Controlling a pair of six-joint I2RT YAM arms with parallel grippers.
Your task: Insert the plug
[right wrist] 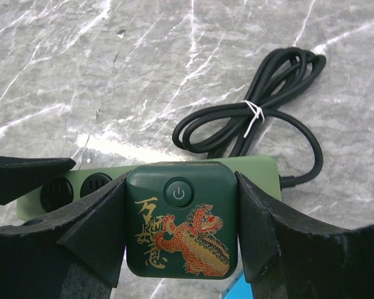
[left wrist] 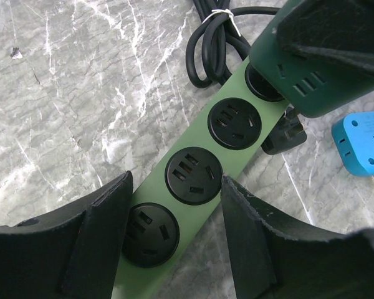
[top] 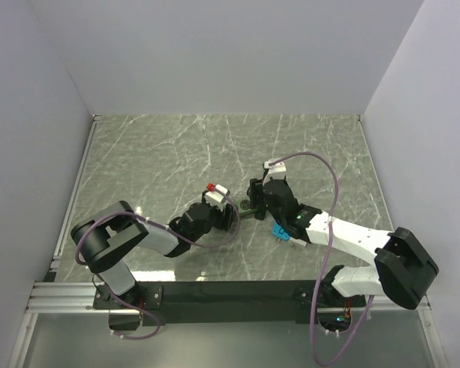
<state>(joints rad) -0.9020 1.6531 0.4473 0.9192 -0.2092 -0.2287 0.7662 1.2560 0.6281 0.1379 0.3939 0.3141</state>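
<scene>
The right gripper (right wrist: 181, 205) clamps the green plug (right wrist: 182, 240) over the power strip (left wrist: 235, 123); the left gripper (left wrist: 174, 212) clamps its 2 sides.

The power strip (left wrist: 219, 152) lies on the table (top: 153, 153), clamped across its width by the left gripper (left wrist: 174, 212). The plug adapter (right wrist: 181, 218), pinched in the right gripper (right wrist: 181, 212), sits over the strip's far end socket. The bundled cord (right wrist: 255, 118) lies beyond that end. A loose plug (left wrist: 285, 132) lies just right of the strip, and a small adapter (left wrist: 364, 140) lies farther right.

Plain white walls (top: 215, 54) enclose a grey-green marble tabletop (top: 176, 153) (white-veined).
</scene>
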